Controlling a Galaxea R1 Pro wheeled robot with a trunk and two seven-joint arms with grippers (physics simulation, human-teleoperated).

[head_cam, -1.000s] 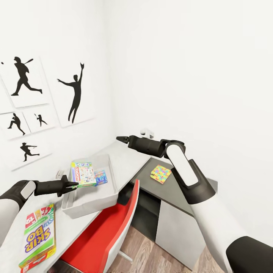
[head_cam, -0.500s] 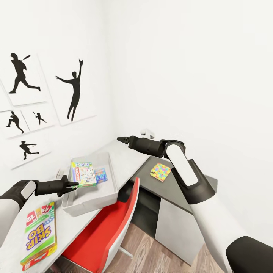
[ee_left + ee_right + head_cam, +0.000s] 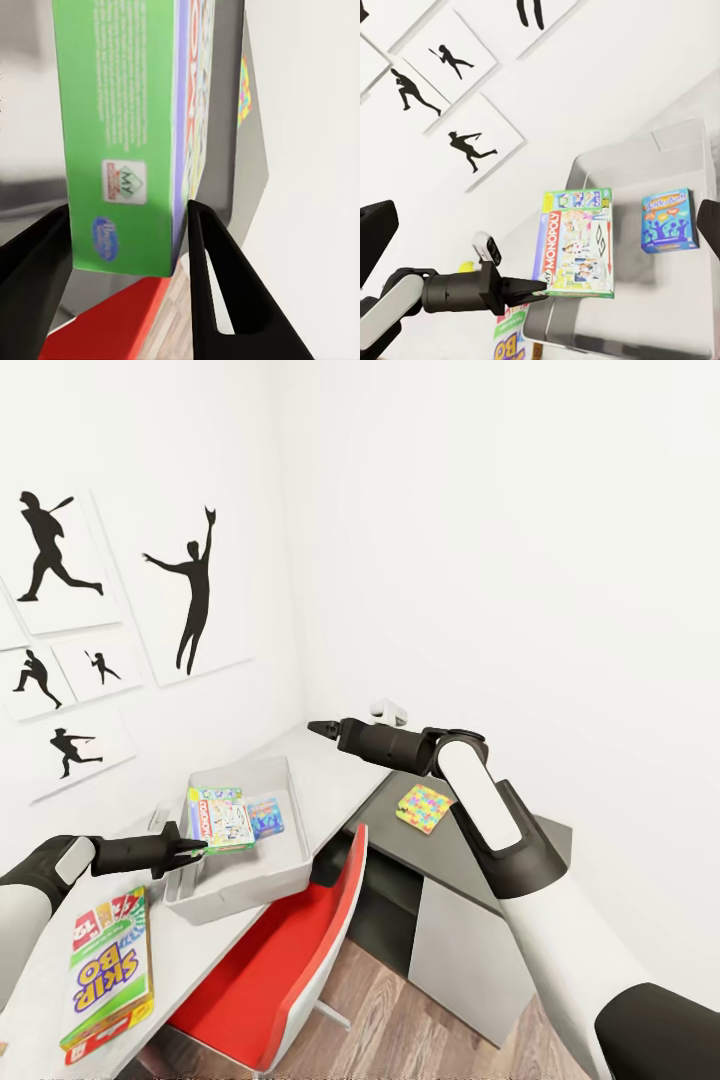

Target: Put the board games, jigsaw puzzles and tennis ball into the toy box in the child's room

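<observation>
Head view: left gripper (image 3: pixel 196 847) clamped on the white-green Monopoly game box (image 3: pixel 222 818), held over the pale grey plastic toy box (image 3: pixel 288 852) as half a second before, release pending; right gripper (image 3: pixel 316 728) beyond it, closure unreadable.

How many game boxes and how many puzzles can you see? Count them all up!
Game boxes: 3, namely the Monopoly box in the left gripper, the blue game box in the toy box, and the Skip-Bo box on the table.
Jigsaw puzzles: 1, the jigsaw puzzle on the dark cabinet.
Total: 4
</observation>
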